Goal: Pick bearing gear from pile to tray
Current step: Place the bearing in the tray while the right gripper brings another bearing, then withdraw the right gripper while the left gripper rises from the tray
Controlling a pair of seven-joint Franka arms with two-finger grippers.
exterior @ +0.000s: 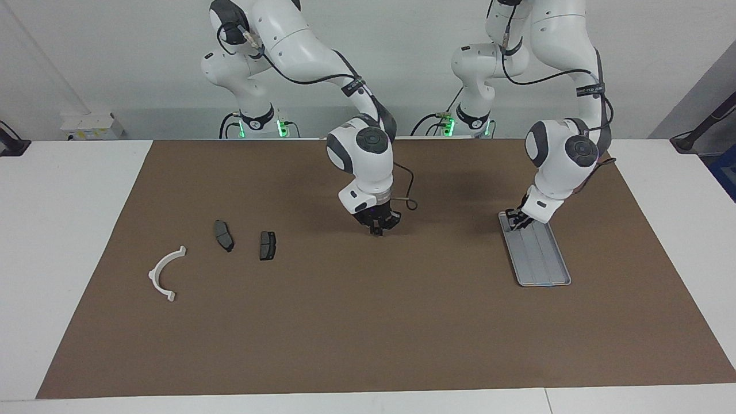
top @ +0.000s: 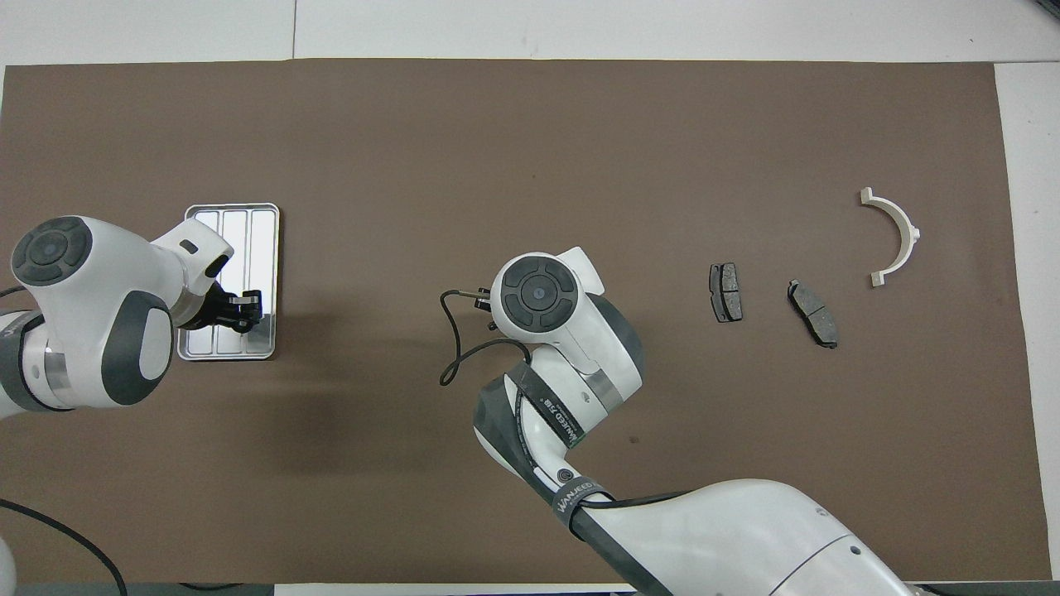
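both arms bent downward, right gripper (exterior: pixel 376 232) jaws closed, left gripper (exterior: pixel 516 222) low.

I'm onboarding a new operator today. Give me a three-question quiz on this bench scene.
1. True or false: the left gripper is over the tray.
2. How many dark grey plates lie on the brown mat?
3. Which lies closest to the right arm's end of the table? A) the white arc piece B) the tray C) the right gripper

Key: 1 true: it is over the tray's end nearer the robots. 2 two. 3 A.
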